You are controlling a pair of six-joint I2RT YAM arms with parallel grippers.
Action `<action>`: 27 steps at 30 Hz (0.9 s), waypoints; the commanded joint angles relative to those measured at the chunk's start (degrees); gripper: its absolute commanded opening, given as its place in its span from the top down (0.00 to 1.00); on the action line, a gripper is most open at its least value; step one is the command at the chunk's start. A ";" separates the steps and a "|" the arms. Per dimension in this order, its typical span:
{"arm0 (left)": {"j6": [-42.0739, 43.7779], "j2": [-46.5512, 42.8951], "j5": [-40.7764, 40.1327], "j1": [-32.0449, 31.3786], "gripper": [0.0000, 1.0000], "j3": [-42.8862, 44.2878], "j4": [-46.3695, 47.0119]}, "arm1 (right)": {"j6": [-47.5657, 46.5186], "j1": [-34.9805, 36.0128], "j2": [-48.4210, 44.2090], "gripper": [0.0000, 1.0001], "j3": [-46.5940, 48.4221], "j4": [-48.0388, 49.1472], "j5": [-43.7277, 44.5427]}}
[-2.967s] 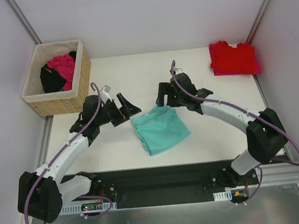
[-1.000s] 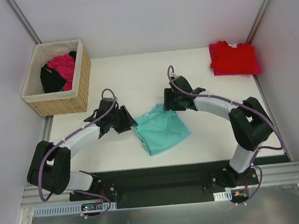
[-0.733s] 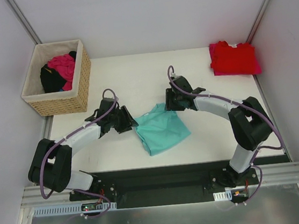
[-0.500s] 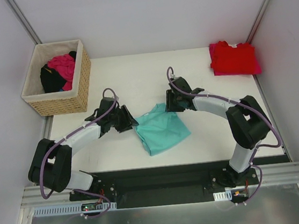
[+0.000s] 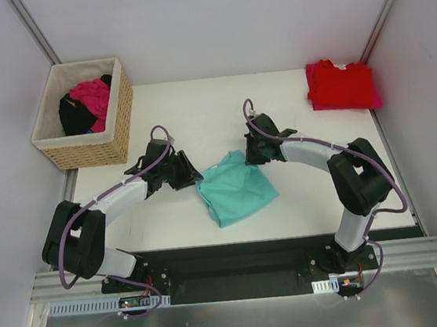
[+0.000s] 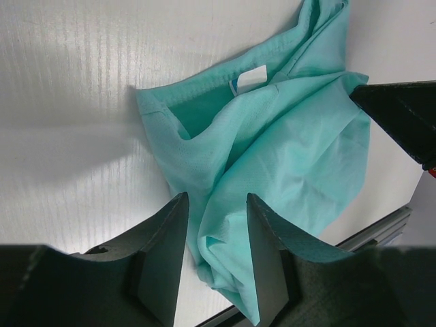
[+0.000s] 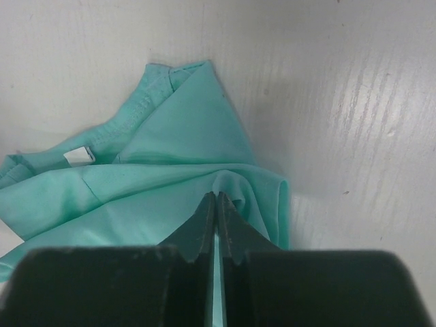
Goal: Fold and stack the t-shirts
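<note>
1. A soft, crumpled teal t-shirt point(image 5: 236, 189) is spread on the flat white table point(image 5: 197, 111). It is found near the middle, between the two arms.
2. A small white tag point(image 6: 253, 77) can be seen at the neck of the teal t-shirt.
3. The left gripper point(image 5: 190, 174) is set low, just beside the left edge of the teal t-shirt.
4. Its two black fingers point(image 6: 160, 252) are set a little apart. Teal cloth and bare table are seen in the gap, and nothing is squeezed there.
5. The right gripper point(image 7: 216, 197) is placed at the far corner of the teal t-shirt. Its jaws are pressed tight together, and a small raised fold of the teal cloth is pinched at the tips.
6. A bright red folded t-shirt point(image 5: 341, 85) is laid in the far right corner of the table, well apart from the teal one.
7. A strip of magenta-pink cloth point(image 5: 375, 100) is seen at the right edge of the red one.
8. A woven straw basket point(image 5: 122, 111) with a white lining is seen at the far left corner. A bright pink cloth point(image 5: 91, 95) and a black cloth point(image 5: 75, 117) are heaped inside it.
</note>
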 commanded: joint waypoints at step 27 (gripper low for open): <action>-1.17 -1.14 4.47 0.35 0.82 -2.16 2.82 | 0.74 -0.23 1.80 0.99 2.21 -1.47 -0.12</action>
